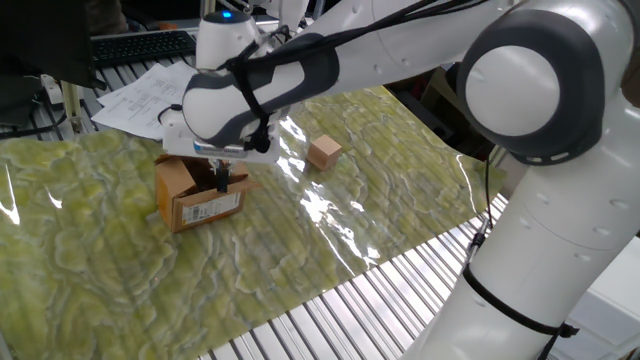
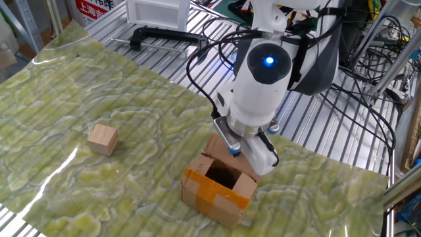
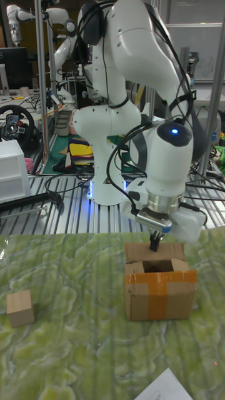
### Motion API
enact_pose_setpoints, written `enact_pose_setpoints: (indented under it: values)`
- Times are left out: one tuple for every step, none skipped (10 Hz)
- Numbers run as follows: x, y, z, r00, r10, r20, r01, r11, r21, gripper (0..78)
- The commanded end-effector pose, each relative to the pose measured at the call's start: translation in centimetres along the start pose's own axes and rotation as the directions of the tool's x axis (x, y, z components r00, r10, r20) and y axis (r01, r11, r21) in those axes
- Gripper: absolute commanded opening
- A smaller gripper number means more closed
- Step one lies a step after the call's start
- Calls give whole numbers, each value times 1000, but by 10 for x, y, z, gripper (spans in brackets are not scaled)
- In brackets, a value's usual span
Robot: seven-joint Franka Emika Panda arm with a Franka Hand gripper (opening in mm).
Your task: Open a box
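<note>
In one fixed view, the small brown cardboard box (image 1: 197,194) with a white barcode label sits on the green marbled tabletop (image 1: 120,280), left of a small tan wooden cube (image 1: 323,152). The pincer (image 1: 221,181) hangs at the box's top edge; it is clenched.

In the other fixed view, the box's top gapes dark, and one flap (image 2: 220,146) lies folded back beneath the pincer (image 2: 235,152). To finish well, I judge the flap should be pressed outward and down in a shallow arc, so the light carton does not slide.

In the tall fixed view, the box (image 3: 159,287) stands upright, mouth skyward, orange-taped face toward the camera, long axis seemingly left-right.
</note>
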State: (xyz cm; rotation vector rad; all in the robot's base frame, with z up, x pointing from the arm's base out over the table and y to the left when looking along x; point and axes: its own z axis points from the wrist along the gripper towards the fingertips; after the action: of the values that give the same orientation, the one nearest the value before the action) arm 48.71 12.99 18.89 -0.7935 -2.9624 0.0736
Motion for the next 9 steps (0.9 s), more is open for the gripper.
enact_pose_setpoints:
  values:
    - [0,0,11,1000,-2,18,2,1000,-3,0]
    - [-1,1,17,1000,0,26,0,1000,-10,0]
    - [-1,1,23,999,2,35,-2,1000,-16,0]
    - [-2,2,29,999,5,44,-4,1000,-21,0]
    - [-3,2,34,999,5,46,-4,1000,-22,0]
    - [-3,2,36,999,5,45,-4,1000,-23,0]
    - [-4,2,36,999,6,43,-5,1000,-25,0]
    - [-4,3,36,999,8,44,-7,1000,-23,0]
    - [-5,3,35,999,9,45,-8,1000,-21,0]
